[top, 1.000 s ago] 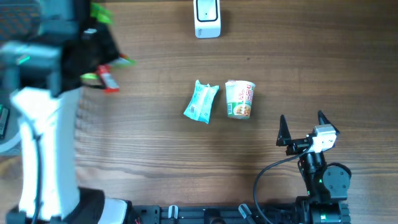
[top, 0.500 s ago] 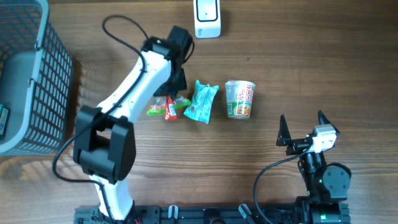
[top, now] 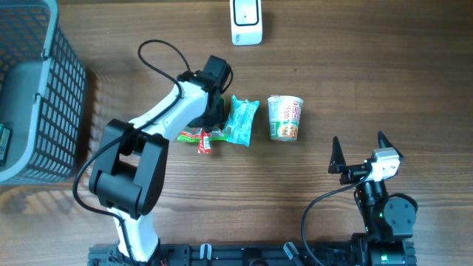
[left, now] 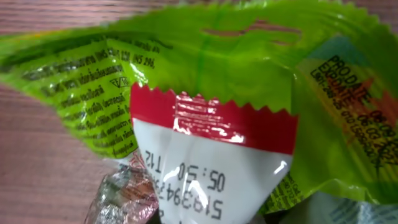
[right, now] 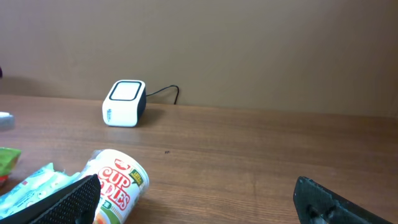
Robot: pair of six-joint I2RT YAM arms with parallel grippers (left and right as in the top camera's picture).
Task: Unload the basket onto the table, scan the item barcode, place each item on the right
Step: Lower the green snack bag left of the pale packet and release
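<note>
Slid a little nearer since a moment ago, the left arm (top: 166,111) reaches low over the counter (top: 355,66), left gripper (top: 212,124) pinched shut on the snack packet (top: 194,136) beside the blue pouch (top: 240,122); right gripper (top: 360,144) gapes wide.

A desk (top: 399,81) of brown wood, its grain running left to right in the overhead view, fills the scene. Behind its far edge stands a plain tan wall (right: 261,50) (seen only from the right wrist), softly and evenly lit.
</note>
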